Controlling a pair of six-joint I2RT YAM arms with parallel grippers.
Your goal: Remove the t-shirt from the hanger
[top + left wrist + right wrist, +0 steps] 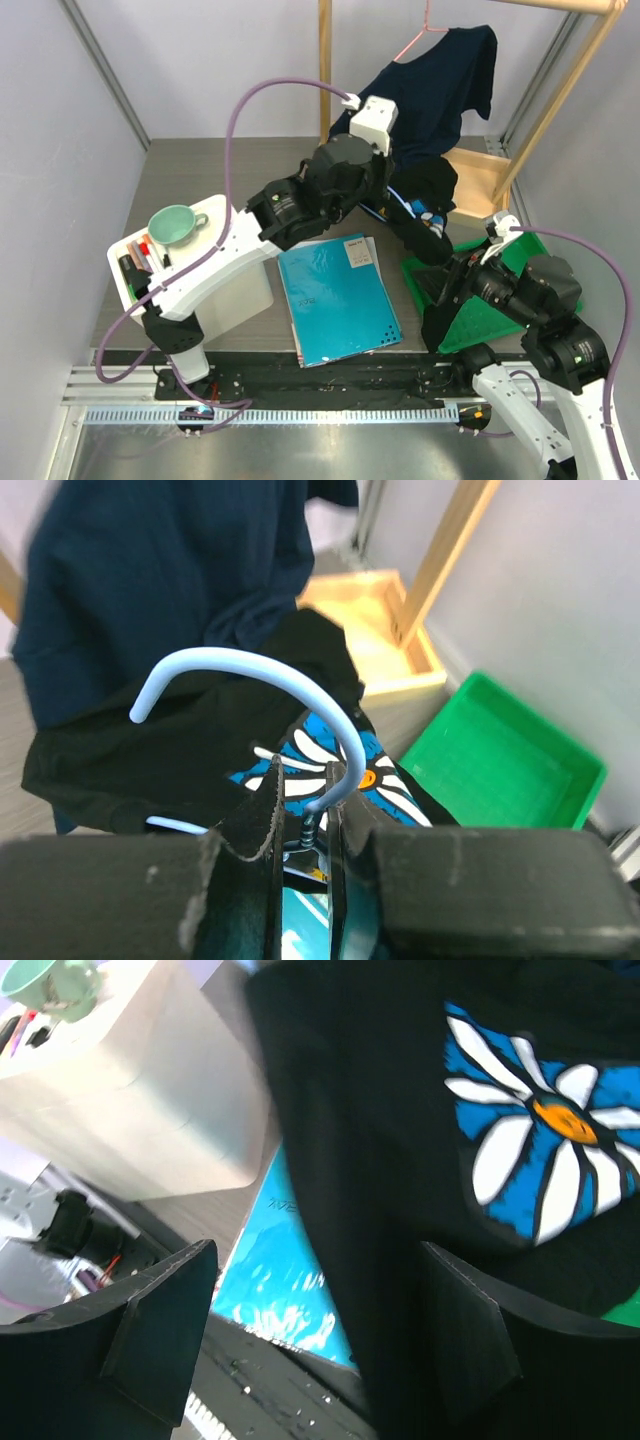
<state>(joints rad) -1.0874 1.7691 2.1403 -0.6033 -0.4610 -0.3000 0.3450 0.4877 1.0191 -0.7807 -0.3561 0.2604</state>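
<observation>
The left gripper [305, 865] is pressed together on the hanger [250, 662], its two fingers [255, 850] pinching the short stem at the foot of the pale blue hook. From that pinch the hook rises and arches over to the left in the left wrist view, and its open tip points down and left. One thin blue shoulder bar shows just left of the fingers, running sideways under the cloth. The t-shirt [150, 750], black with a blue and white daisy print, is on this hanger and hangs bunched just beyond the fingers. From above, its length runs from the foot of the wooden rack [324, 60] toward the near edge, with the lower end near the right gripper [315, 1330]. That gripper stands spread wide, its two fingers [165, 1305] well apart and closed on nothing, with the black cloth and its daisy filling the view past them. There are two garments and two hangers: the black shirt on the blue one, and a navy garment [160, 570] on a pink hanger [412, 42] hooked over the rack's top rail. One green tray [500, 740] lies to the right of the shirt. One teal folder [335, 295] lies flat on the table [200, 170] between the arms. To the left stands one white box [235, 290] with one mint cup [172, 224] on top.
</observation>
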